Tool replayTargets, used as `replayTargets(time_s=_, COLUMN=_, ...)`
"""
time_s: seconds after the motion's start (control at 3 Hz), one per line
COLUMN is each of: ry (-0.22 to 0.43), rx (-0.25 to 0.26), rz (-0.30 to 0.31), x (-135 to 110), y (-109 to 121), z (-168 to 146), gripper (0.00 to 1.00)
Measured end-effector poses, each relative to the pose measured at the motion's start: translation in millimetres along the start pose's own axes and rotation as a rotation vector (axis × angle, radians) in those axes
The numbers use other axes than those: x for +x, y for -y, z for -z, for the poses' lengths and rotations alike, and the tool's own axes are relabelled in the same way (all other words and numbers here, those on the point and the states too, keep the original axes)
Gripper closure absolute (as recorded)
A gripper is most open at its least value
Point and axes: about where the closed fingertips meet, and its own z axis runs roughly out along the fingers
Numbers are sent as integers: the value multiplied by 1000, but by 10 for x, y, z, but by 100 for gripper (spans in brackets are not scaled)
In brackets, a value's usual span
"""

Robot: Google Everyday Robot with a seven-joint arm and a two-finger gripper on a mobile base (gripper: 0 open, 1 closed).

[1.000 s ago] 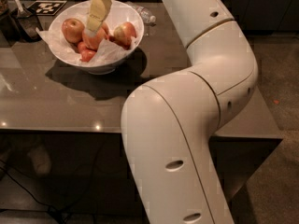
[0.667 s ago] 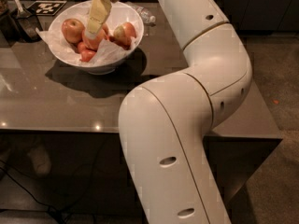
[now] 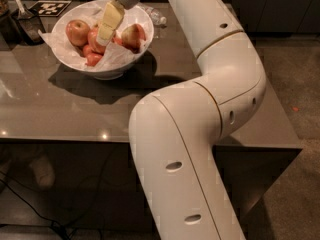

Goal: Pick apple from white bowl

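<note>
The white bowl (image 3: 118, 70), lined with crumpled white paper, stands at the back left of the grey table (image 3: 60, 109). It holds several apples. A large orange-red apple (image 3: 76, 31) lies at the left, and another like it (image 3: 92, 37) lies in the middle. An apple with a pale side (image 3: 133, 35) lies at the right, and smaller dark-red ones (image 3: 93, 59) lie in front. My gripper (image 3: 103, 40) hangs from above into the bowl. Its tip is at the middle apple and partly hides it.
My big white arm (image 3: 200, 134) bends over the table's right half and front edge. A black-and-white marker card (image 3: 50, 6) and a dark container (image 3: 20, 21) sit behind the bowl at the left. A small clear object (image 3: 157, 18) lies to the bowl's right.
The gripper stays over the middle of the bowl, a touch lower. The arm's elbow has shifted slightly. The apples have not moved.
</note>
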Motion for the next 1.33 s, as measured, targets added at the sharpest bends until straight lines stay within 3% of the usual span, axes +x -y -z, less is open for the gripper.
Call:
replayTargets(time_s=0.33, ry=6, rx=9, rz=-3, x=-45, y=44, z=-92, gripper=0)
replayTargets(time_s=1.0, ry=-5, rx=-34, rz=-37, x=-6, y=55, z=-424, gripper=0)
replayTargets(time_s=1.33, ry=33, rx=-53, rz=-42, x=-1, y=72, z=-487, gripper=0)
